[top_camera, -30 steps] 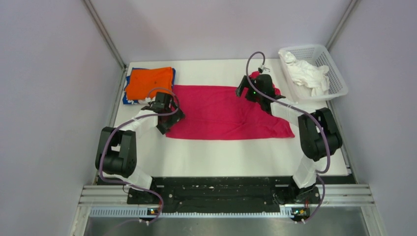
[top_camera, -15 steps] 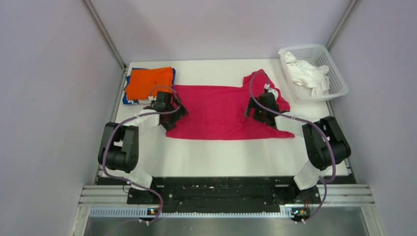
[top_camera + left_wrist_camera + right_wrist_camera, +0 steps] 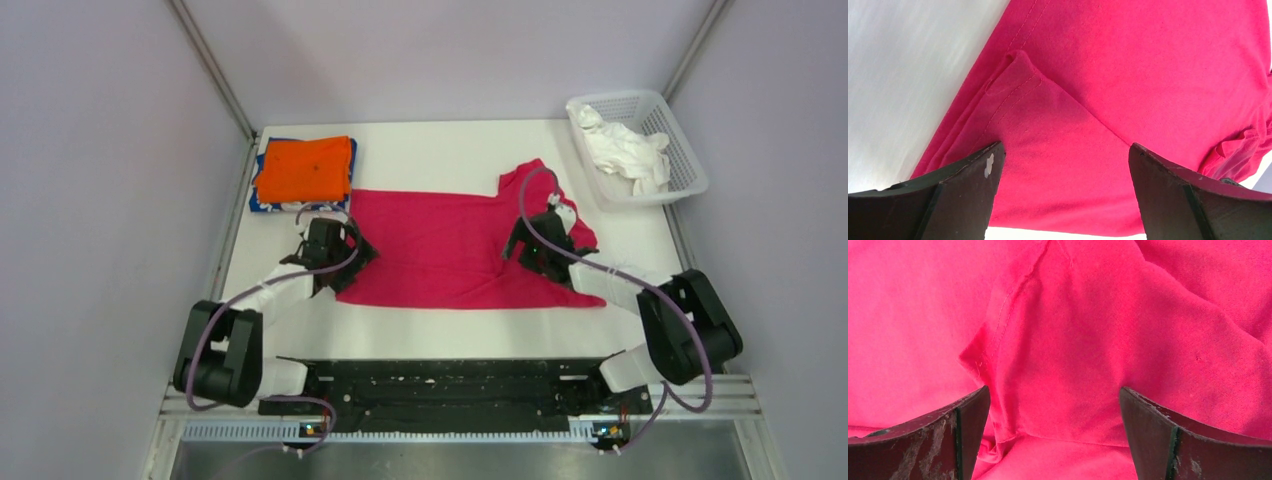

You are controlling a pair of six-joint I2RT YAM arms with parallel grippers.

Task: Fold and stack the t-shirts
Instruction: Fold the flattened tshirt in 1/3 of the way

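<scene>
A magenta-red t-shirt (image 3: 440, 245) lies spread across the middle of the table, with one sleeve (image 3: 530, 175) sticking out toward the back at its right end. My left gripper (image 3: 340, 262) is open just above the shirt's left hem, whose corner is folded over (image 3: 1048, 115). My right gripper (image 3: 530, 245) is open over the rumpled right part of the shirt (image 3: 1088, 340). In both wrist views only red cloth lies between the fingers. A folded orange t-shirt (image 3: 305, 168) lies on a blue one (image 3: 262, 205) at the back left.
A white mesh basket (image 3: 655, 198) holding white cloth (image 3: 625, 145) stands at the back right corner. Grey walls close in the table on three sides. White tabletop (image 3: 898, 75) shows left of the shirt and along the front (image 3: 450, 330).
Both grippers have moved toward the near edge over the magenta shirt. The right gripper has come off the far sleeve, which now lies uncovered. The shirt's right end has shifted nearer.
</scene>
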